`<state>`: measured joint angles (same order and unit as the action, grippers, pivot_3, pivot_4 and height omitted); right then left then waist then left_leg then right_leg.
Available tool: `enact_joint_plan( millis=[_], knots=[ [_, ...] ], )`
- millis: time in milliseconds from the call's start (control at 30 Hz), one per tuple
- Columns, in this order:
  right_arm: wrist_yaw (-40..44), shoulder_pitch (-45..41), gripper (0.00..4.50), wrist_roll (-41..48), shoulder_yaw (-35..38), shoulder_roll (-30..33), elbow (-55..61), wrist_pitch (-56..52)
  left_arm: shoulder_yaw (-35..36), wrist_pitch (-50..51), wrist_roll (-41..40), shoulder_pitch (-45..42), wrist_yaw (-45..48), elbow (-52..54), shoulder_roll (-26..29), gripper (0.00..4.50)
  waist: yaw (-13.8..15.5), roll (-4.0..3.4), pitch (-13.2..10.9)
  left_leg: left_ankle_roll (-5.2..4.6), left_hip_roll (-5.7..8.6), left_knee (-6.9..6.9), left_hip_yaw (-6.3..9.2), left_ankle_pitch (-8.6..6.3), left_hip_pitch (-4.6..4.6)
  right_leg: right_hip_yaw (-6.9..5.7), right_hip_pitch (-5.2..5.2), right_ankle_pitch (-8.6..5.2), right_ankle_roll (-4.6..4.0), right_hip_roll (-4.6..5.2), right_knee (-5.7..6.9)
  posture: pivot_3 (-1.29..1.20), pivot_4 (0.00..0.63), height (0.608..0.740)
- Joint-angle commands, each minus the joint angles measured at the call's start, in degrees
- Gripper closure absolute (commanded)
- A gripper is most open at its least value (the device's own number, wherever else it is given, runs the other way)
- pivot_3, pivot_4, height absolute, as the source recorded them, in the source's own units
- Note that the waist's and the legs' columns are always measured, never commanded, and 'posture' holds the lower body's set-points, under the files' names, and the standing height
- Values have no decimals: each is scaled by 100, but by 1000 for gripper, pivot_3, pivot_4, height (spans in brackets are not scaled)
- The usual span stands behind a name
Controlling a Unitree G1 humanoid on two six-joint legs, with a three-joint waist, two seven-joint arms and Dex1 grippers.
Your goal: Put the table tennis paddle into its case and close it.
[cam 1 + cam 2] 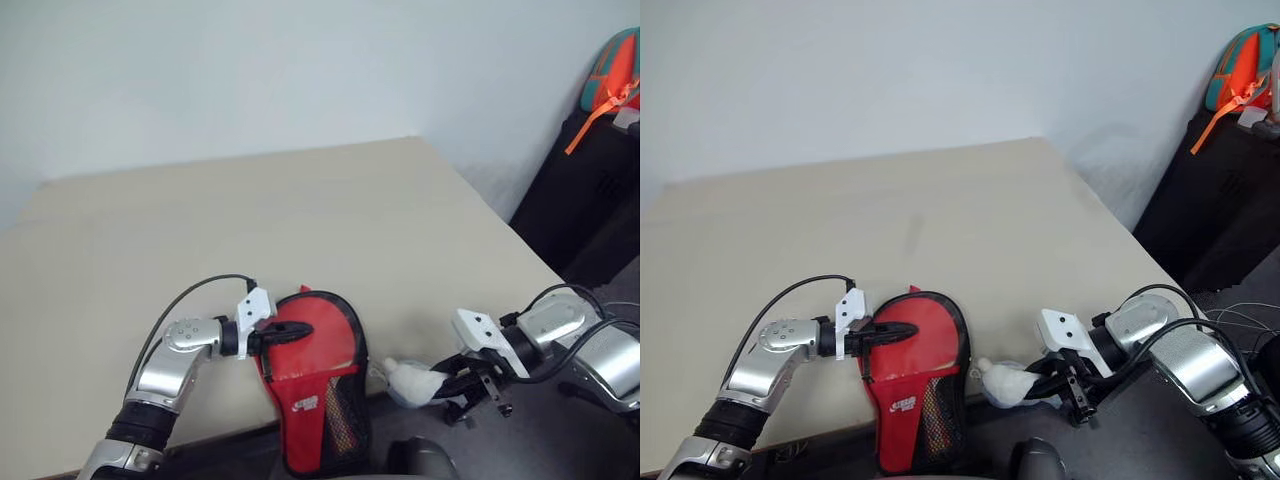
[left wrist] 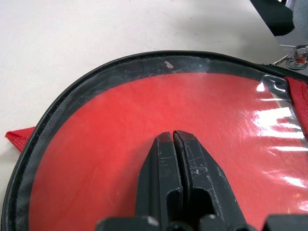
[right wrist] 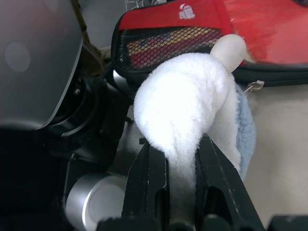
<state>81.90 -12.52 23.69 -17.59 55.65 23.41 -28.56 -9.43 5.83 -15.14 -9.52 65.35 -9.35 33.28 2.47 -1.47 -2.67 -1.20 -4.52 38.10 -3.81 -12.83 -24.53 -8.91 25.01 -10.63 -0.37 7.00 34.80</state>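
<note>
The case (image 1: 318,380) lies red face up at the table's near edge, its mesh-pocket end hanging over the edge. My left gripper (image 1: 305,330) is shut, and its fingertips (image 2: 173,139) rest on the clear panel over the red face, inside the black zip rim. To the right of the case, my right gripper (image 1: 440,385) is shut on a whitish soft wad (image 3: 187,96), held just off the table's edge. The table tennis paddle is in the case, its red face showing through the clear panel.
The beige table (image 1: 300,220) stretches away ahead to a pale wall. A black piece of furniture (image 1: 590,180) stands off the table's right side, with an orange and teal bag (image 1: 615,70) on top.
</note>
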Motion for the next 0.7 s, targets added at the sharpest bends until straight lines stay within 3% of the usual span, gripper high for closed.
enact_joint_plan(
  millis=[33,267,700],
  knots=[
    [522,211,4169,185,-29,305,350,134,-202,208,303,225,-32,-327,93,4500,3,0,0,-6,1,2,-6,-4,0,5,-1,0,5,1,-1,0,0,706],
    [65,-1,4169,-180,-130,8,-41,323,-223,212,290,240,-32,-243,53,4500,33,2,1,-6,9,8,-16,-18,3,22,-1,3,27,3,0,0,0,706],
    [387,389,4169,14,-184,269,451,400,-222,252,265,229,-3,-248,117,4500,92,3,3,-2,6,10,-17,-20,4,23,7,5,30,-2,8,0,0,706]
  ],
)
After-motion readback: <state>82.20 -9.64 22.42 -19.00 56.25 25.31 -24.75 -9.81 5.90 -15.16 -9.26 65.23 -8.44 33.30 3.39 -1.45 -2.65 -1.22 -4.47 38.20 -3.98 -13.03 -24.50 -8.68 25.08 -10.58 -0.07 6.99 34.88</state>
